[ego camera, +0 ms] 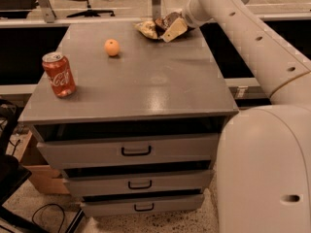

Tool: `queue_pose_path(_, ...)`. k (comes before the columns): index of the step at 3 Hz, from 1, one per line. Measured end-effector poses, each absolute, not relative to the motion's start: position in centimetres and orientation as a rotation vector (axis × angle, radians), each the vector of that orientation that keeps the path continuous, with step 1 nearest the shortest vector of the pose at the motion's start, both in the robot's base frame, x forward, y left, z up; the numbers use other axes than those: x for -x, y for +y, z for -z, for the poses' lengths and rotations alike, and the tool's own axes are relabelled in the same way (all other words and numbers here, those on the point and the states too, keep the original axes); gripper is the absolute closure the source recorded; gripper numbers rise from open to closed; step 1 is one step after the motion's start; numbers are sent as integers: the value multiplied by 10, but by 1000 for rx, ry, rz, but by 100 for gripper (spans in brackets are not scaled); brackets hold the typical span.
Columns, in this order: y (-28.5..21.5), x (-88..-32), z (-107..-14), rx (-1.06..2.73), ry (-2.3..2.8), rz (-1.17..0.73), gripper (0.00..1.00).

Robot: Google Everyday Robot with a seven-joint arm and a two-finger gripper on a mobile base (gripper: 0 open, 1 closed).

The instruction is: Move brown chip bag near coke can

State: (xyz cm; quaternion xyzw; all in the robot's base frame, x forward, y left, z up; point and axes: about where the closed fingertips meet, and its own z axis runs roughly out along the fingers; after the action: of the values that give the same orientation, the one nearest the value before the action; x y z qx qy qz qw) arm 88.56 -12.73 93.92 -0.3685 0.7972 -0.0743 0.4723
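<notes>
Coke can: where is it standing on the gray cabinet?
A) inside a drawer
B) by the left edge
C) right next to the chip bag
B: the coke can stands by the cabinet top's left edge, far from the brown chip bag at the back, where the gripper is.

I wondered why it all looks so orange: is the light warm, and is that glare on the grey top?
Camera view: a warm, yellowish cast overall; pale glare streaks on the cabinet top toward its front middle; the coke can throws a small soft shadow at its base; the gripper, at the brown chip bag by the far edge, shares that warm light.
</notes>
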Motion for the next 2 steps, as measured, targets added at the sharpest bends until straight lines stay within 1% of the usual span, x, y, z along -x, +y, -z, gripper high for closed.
queue_pose_path(2,-92,-926,-933,863,1832,99,0)
